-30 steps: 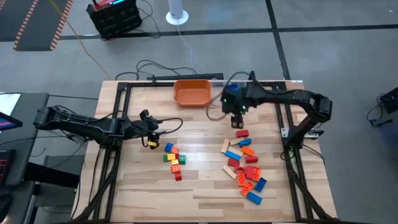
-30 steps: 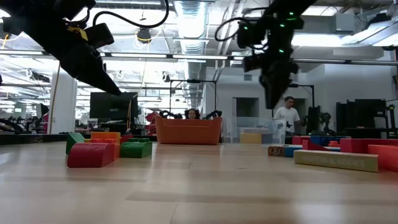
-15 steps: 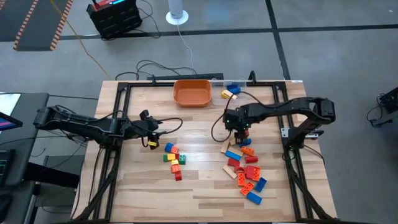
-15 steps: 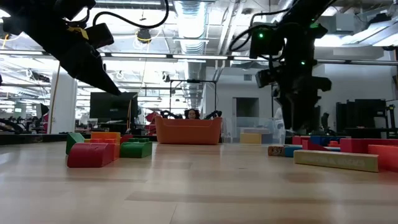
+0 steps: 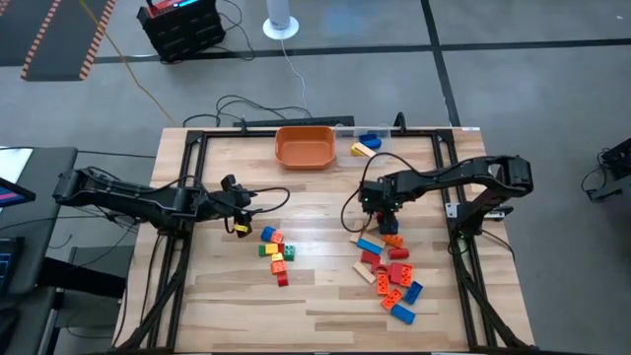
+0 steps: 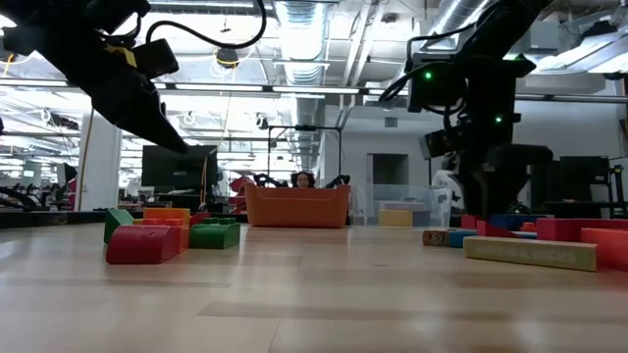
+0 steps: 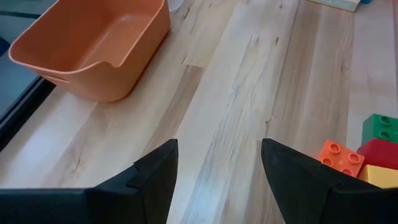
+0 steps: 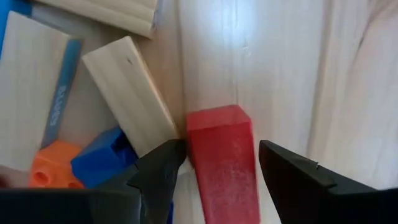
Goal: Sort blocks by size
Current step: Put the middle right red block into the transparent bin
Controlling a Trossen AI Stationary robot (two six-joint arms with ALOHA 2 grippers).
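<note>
Red smooth wedge-shaped block (image 8: 224, 158) lies between the right hand's (image 8: 217, 171) spread fingers, seen only from its wrist. Overhead, that hand (image 5: 384, 210) hides it. Left hand (image 7: 217, 171) gapes wide over bare wooden tabletop (image 7: 249, 93).

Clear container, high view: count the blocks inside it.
3: a blue block, a yellow block and a plain wooden block, all in the clear container right of the orange bowl. More may be hidden.

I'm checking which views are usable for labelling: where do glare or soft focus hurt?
Low view: bright ceiling lights silhouette both arms, and the near table is soft. Right wrist view: the red block between the fingers is slightly blurred. High view: even light throughout.
</note>
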